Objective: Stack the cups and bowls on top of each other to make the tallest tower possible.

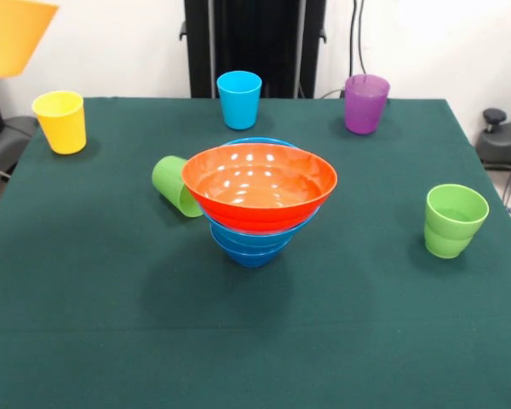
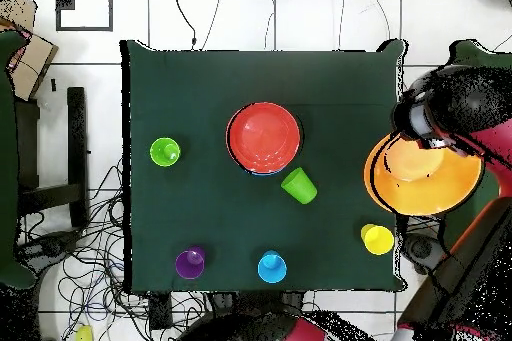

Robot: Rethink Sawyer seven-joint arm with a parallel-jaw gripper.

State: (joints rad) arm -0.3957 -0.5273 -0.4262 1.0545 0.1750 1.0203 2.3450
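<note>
Covering the table [image 1: 85, 341], dark green cloth lies flat.

- The tower [image 1: 257, 204]: nested blue bowls, flared, with the orange-red bowl [image 1: 260, 183] on top, mouth up, at the table's middle.
- Yellow-orange bowl [image 1: 13, 34]: raised off the table, beyond the table's edge, well apart from the tower, tilted.
- Green cup [image 1: 177, 185]: on its side, touching or just beside the tower.
- Second green cup [image 1: 454, 220]: upright, well apart from the tower, on the side opposite the tipped cup.
- Yellow cup [image 1: 61, 121], light blue cup [image 1: 239, 99] and purple cup [image 1: 365, 103]: upright, in a row behind the tower.
</note>
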